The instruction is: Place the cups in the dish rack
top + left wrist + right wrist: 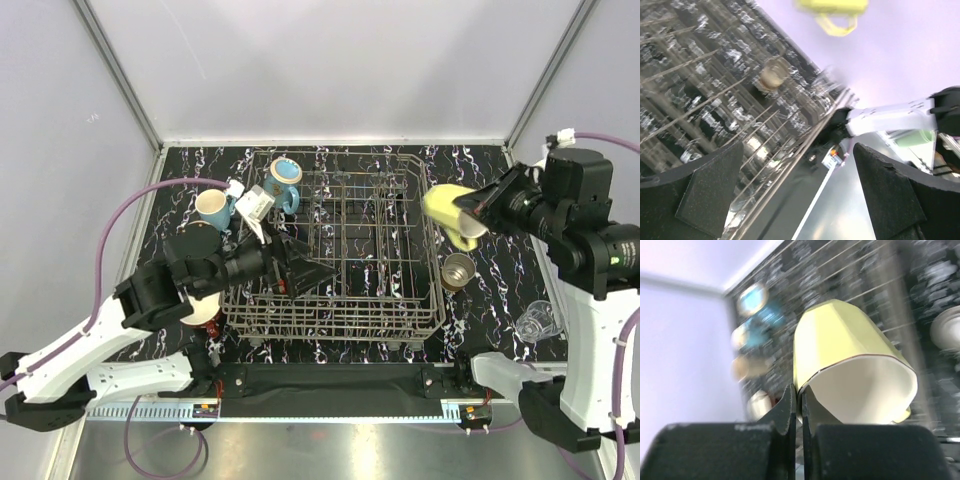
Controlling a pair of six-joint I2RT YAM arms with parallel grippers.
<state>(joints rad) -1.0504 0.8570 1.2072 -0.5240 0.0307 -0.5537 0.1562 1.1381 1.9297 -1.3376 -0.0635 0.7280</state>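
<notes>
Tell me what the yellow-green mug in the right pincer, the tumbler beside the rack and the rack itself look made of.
Yellow-green mug: probably glazed ceramic; smooth outside, white inside, thin rim.
Tumbler: looks like steel; dull silvery sheen.
Dish rack: grey metal wire; thin straight rods, any coating unclear.

Left tool (799,197) wide; right tool (799,401) tight.
</notes>
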